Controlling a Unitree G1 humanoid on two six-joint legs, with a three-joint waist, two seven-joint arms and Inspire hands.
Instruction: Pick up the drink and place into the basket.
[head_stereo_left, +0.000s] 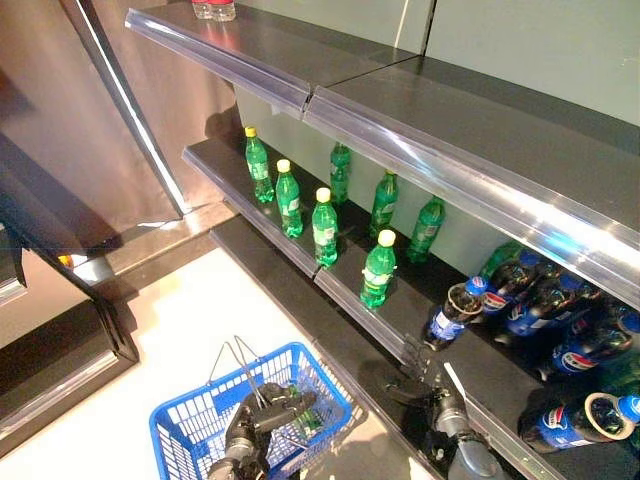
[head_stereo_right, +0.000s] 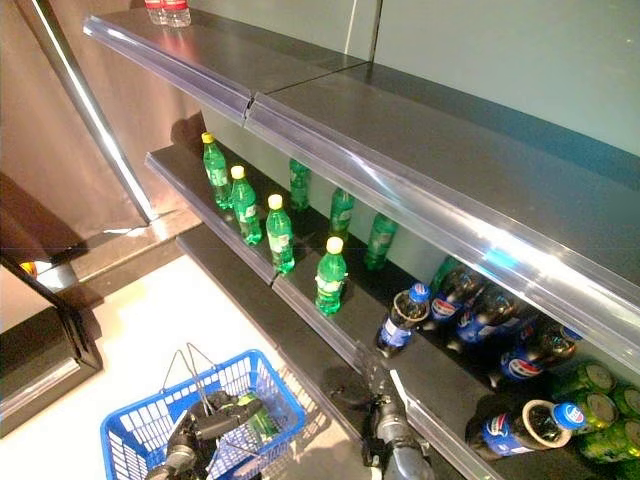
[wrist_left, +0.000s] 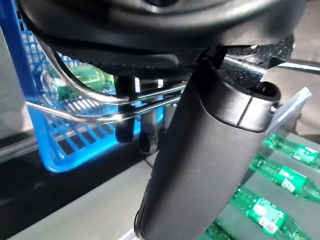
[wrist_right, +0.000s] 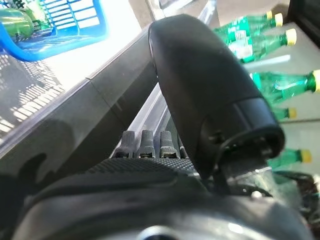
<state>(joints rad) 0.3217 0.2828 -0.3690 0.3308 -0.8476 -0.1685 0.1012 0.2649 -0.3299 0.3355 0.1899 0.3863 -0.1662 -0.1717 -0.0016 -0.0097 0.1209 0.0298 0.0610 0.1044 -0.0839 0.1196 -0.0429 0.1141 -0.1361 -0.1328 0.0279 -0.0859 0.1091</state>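
Note:
My left hand (head_stereo_left: 258, 418) is low in the head views, fingers curled round the wire handles (wrist_left: 125, 102) of the blue basket (head_stereo_left: 185, 430). A green bottle (head_stereo_left: 306, 420) lies inside the basket, also visible through the mesh (wrist_left: 80, 80). My right hand (head_stereo_left: 430, 395) hovers at the front edge of the lower shelf, fingers straight and holding nothing (wrist_right: 150, 145). Several upright green bottles with yellow caps (head_stereo_left: 378, 268) stand on the same shelf.
Dark cola bottles with blue caps (head_stereo_left: 455, 310) stand on the shelf to the right, and another (head_stereo_left: 570, 420) stands nearer the front. The top shelf (head_stereo_left: 400, 130) overhangs with a shiny rail. A dark wall panel (head_stereo_left: 60, 130) is at the left, above pale floor (head_stereo_left: 190, 320).

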